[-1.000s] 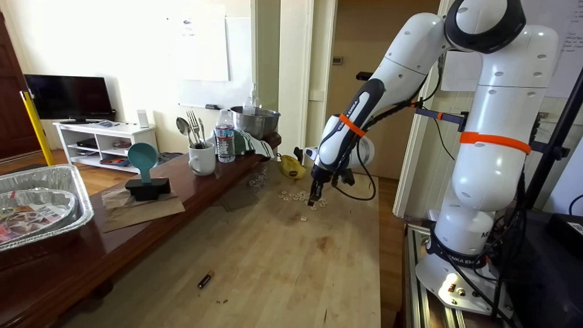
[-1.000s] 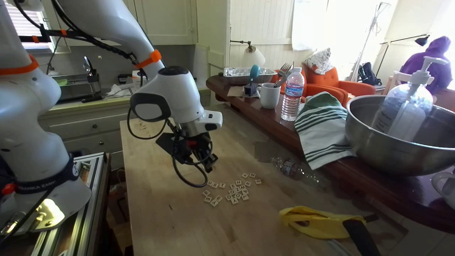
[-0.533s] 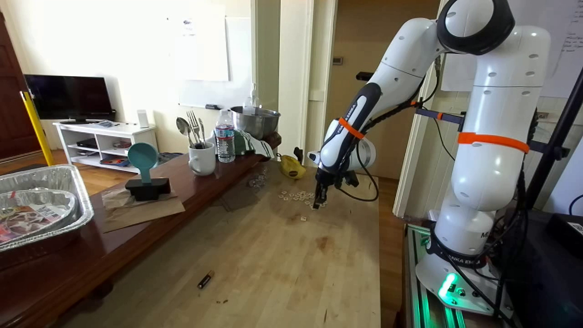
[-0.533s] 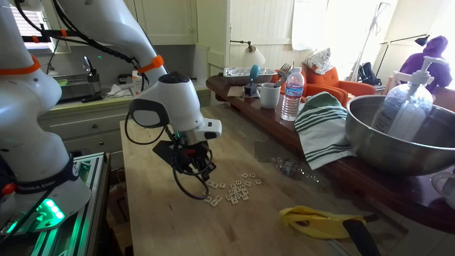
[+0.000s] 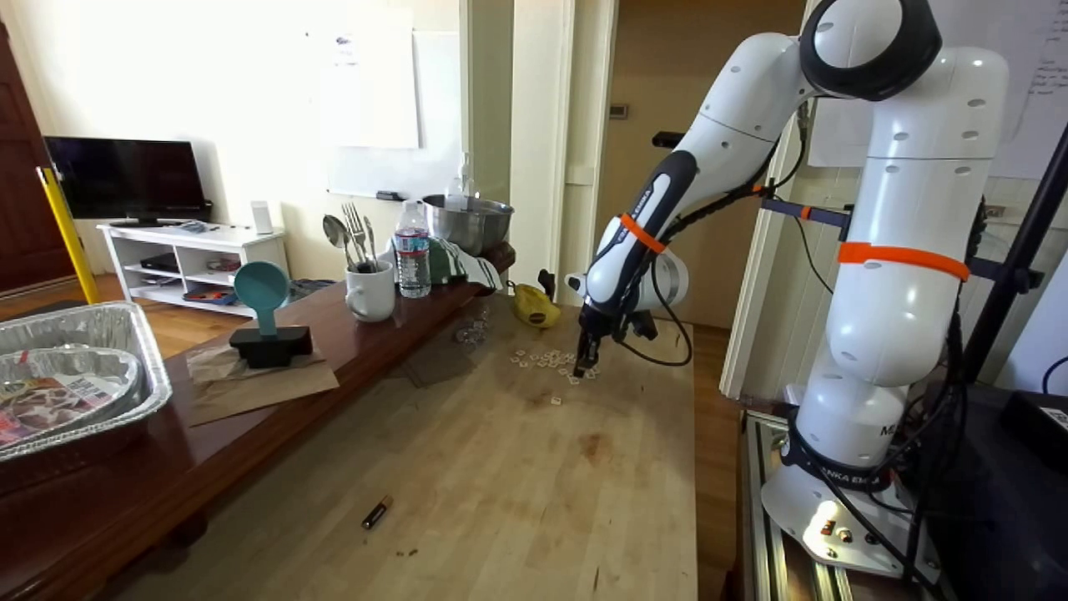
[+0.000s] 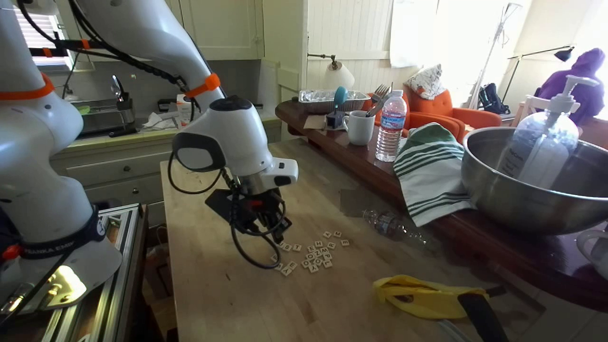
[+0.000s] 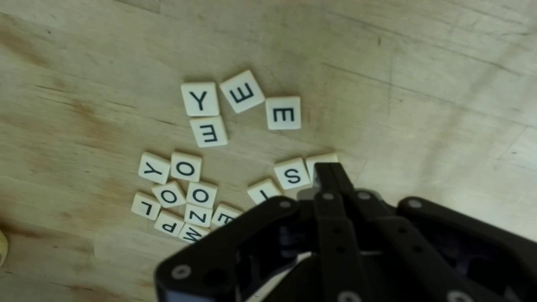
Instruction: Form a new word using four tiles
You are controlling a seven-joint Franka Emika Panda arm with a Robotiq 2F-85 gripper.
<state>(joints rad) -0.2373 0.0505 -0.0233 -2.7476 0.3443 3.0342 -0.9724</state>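
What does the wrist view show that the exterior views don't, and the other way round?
Only the wrist view shows clearly that the gripper has its jaws closed together.

Only the exterior views show the white mug, water bottle, metal bowl and striped towel, in both; a battery appears in an exterior view.

All share the letter tiles, the wooden table and the gripper.

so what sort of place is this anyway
Most likely a home, in or next to its kitchen: the exterior views show kitchen-style drawers, an orange armchair and a television. I can't rule out a house used as a workplace.
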